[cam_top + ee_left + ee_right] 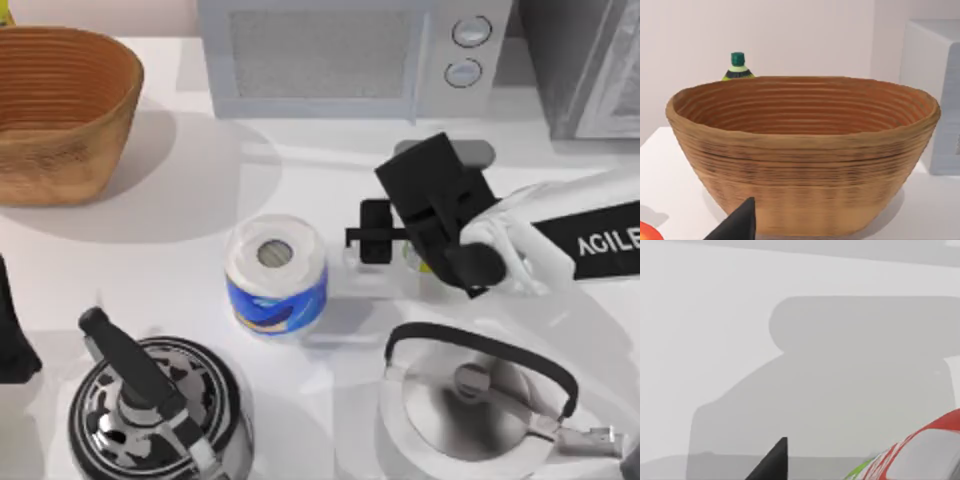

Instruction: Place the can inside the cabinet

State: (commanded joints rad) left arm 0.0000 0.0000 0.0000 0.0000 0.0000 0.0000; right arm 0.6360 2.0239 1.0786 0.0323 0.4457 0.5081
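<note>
Can (920,455): red, mid-tabletop under right gripper (385,238), btwn paper roll (277,275) and white kettle (480,400). Likely light, rigid, slick; grip mid-body. Fingers: opening can't be judged (can mostly hidden). Cabinet (590,65) far right. Left arm parked.

Simulated kitchen tabletop: microwave (345,58), kettles (150,410), basket (60,110).

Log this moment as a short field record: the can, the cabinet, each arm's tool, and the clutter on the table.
can: red, partly seen beside the right tool
cabinet: grey unit at the table's far right corner
right tool: low over the table centre, in front of the microwave
left tool: parked at the left edge
clutter: basket, paper roll, two kettles
</note>
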